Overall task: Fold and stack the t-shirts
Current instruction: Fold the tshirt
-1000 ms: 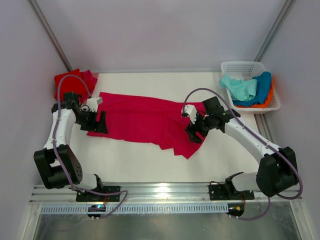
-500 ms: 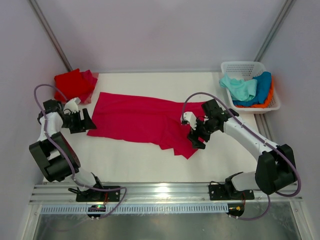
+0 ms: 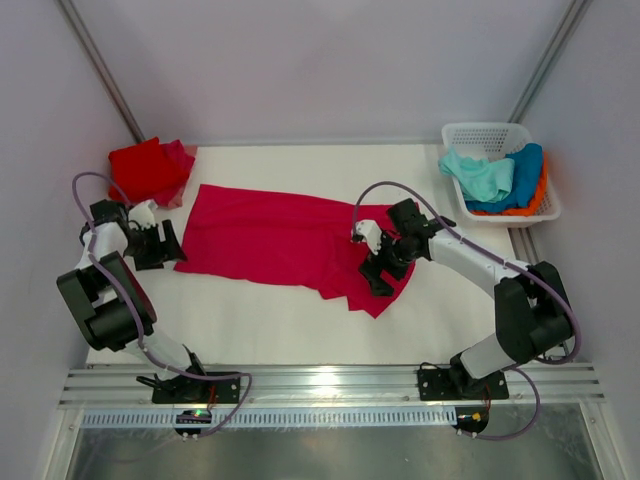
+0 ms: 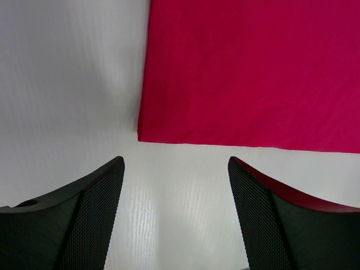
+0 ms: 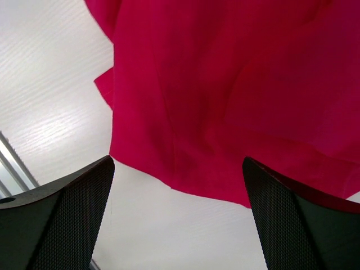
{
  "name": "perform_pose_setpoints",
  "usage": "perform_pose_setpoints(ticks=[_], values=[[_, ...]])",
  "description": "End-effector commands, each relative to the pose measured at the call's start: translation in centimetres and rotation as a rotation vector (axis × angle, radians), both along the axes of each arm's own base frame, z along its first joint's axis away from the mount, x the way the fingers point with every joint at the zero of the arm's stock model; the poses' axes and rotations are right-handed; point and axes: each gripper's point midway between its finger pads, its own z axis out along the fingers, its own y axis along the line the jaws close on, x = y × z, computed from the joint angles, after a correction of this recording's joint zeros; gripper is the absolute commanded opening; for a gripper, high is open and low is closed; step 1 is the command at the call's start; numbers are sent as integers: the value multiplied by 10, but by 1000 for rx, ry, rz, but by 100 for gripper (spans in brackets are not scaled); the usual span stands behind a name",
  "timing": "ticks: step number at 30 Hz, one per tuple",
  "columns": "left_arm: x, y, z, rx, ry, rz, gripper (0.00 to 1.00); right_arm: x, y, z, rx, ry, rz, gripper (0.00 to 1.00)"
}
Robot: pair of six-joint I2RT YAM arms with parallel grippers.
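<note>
Lengthwise, the crimson-pink t-shirt runs left to right across the middle of the bench. It lies flat, its right end rumpled and dipping toward the near edge. The white lattice basket at the far right corner holds mint-green, blue and orange tees heaped together. A red t-shirt sits compact in the far left corner. The right gripper hangs over the rumpled end, jaws spread wide and empty. The left gripper sits just off the shirt's left edge, jaws apart, holding nothing.

crimson t-shirt cut off at both wrist views' top edges, orange tee mostly buried under blue tee
</note>
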Motion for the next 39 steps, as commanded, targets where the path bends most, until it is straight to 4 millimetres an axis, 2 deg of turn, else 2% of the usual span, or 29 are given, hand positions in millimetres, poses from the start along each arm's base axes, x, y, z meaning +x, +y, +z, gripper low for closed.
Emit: perform_pose_setpoints(ticks=[1, 6, 10, 25, 32, 36, 39], values=[[8, 11, -4, 37, -10, 29, 76, 33, 11, 18, 43, -109, -113, 99], [8, 11, -15, 23, 18, 36, 67, 34, 11, 7, 0, -88, -115, 99], [8, 8, -20, 3, 24, 25, 63, 32, 17, 8, -24, -113, -84, 99], [14, 9, -42, -32, 63, 22, 57, 33, 14, 4, -66, -130, -64, 100], [17, 6, -47, -63, 69, 7, 33, 33, 10, -1, -94, -123, -55, 100], [17, 1, -50, -97, 73, -7, 24, 33, 9, -5, -106, -115, -50, 99], [17, -2, -50, -113, 79, -16, 9, 30, 8, -7, -113, -107, -38, 99]])
